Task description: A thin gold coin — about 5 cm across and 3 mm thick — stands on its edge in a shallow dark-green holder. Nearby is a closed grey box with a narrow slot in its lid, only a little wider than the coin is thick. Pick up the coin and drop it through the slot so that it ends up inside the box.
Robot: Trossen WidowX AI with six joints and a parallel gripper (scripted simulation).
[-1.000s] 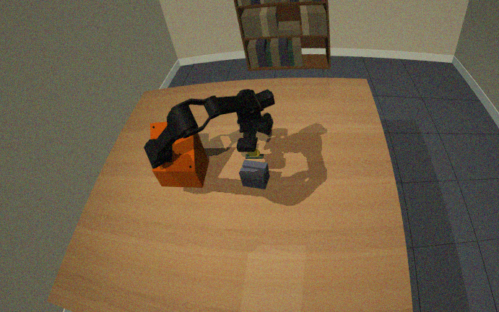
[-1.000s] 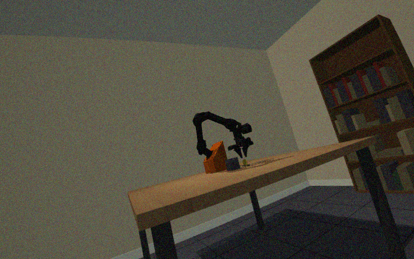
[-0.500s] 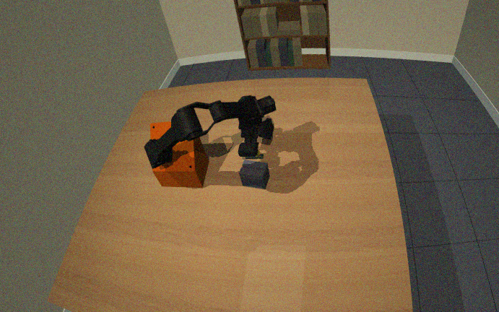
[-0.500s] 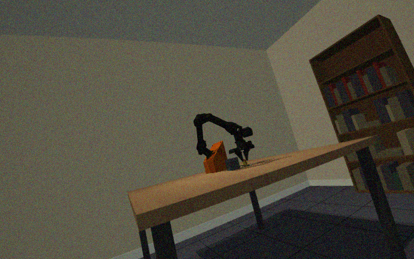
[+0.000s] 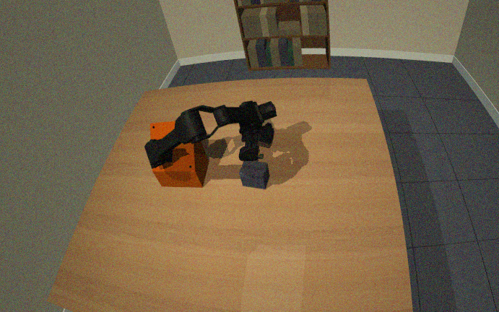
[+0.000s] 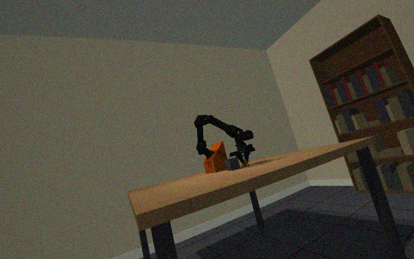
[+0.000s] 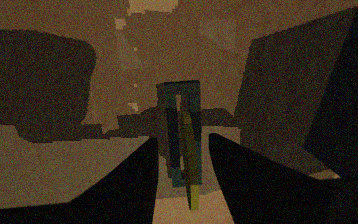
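Gold coin (image 7: 188,150) stands on edge in the green holder (image 7: 180,100), on the worktop (image 5: 243,240) just beside the box (image 5: 255,174). The pincer (image 7: 182,165) straddles it, partly open, gripping nothing yet. I would centre the fingers, close on both faces, then lift straight up.

A wooden table (image 5: 243,240) on dark legs stands on a dark grey tiled floor (image 5: 456,162), enclosed by plain beige walls (image 6: 105,113) with white skirting, with a brown bookshelf (image 5: 282,35) of books at 12 o'clock under dim light.
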